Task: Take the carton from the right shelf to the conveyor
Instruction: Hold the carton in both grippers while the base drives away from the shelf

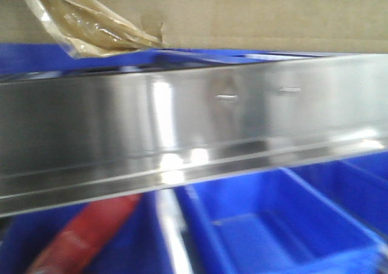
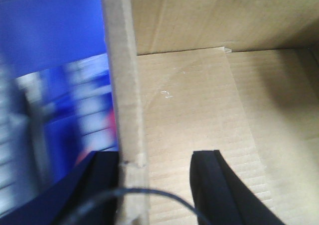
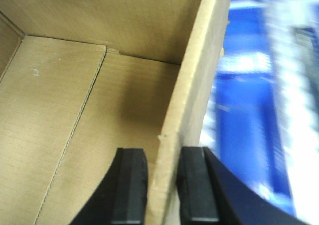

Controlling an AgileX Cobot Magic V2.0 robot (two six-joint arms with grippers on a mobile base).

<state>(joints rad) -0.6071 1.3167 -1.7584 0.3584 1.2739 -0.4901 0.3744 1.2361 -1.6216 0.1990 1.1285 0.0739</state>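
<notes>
At lower centre, the right gripper (image 3: 162, 153) clamped a wall of the brown corrugated cardboard carton (image 3: 60, 110); the left gripper (image 2: 157, 158) straddled another, jaws apart.

Looks like a warehouse or a parts-picking storeroom to me; there's a shelf (image 1: 200, 122) with a wide brushed-steel front rail; blue plastic bins (image 1: 285, 225) lined up underneath; a plain cardboard carton (image 1: 254, 13) held up in front.
</notes>
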